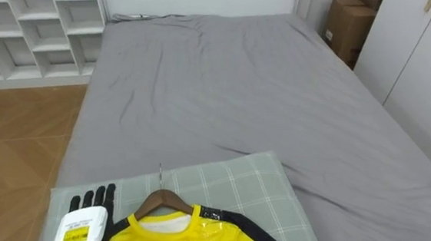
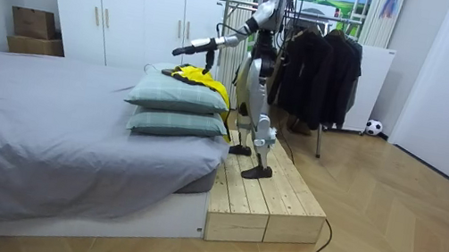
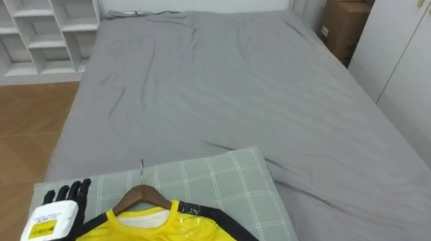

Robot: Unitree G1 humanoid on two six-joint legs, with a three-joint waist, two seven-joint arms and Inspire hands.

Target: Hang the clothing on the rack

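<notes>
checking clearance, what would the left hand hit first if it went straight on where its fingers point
Probably nothing close: the left hand points, fingers straight, across the checked pillow and along the grey bed. Its height above them is unclear.

**Head pair and room camera**

The eye views look down from the robot's head, close over the checked pillow and yellow shirt at bottom centre, along the grey bed. The room view stands well off beside the bed, facing the robot at top centre. All share these.
</notes>
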